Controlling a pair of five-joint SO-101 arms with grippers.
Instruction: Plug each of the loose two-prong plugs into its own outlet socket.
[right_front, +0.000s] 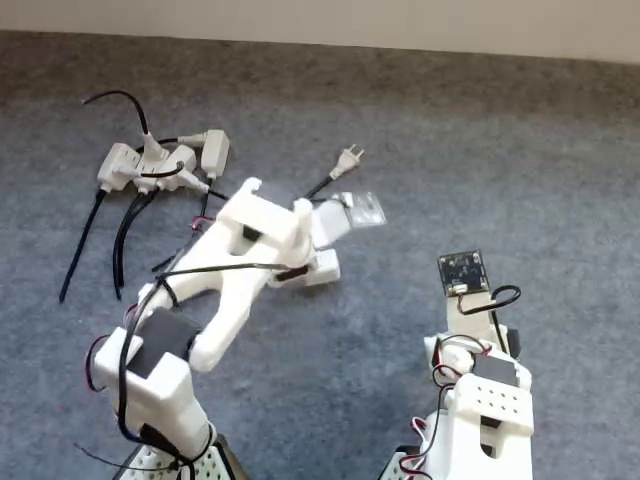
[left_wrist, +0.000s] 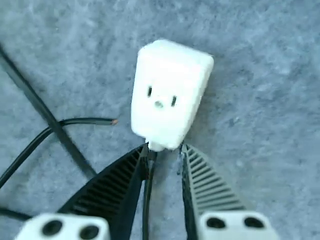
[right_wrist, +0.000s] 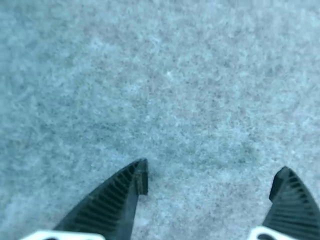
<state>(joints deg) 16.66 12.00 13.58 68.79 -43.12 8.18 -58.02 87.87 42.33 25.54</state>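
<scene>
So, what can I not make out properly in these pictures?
Pale thing past the left arm, high view: too blurred to name.
Outlet cluster, high view: too small to count free slots.
Plug, high view: prongs too small to check.
Cord leaving the socket in the left tool, left wrist view: cut off by the bottom edge.

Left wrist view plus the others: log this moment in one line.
left gripper: shut on outlet socket at its cord end | right gripper: open over bare carpet | loose plug: unplugged on carpet
</scene>
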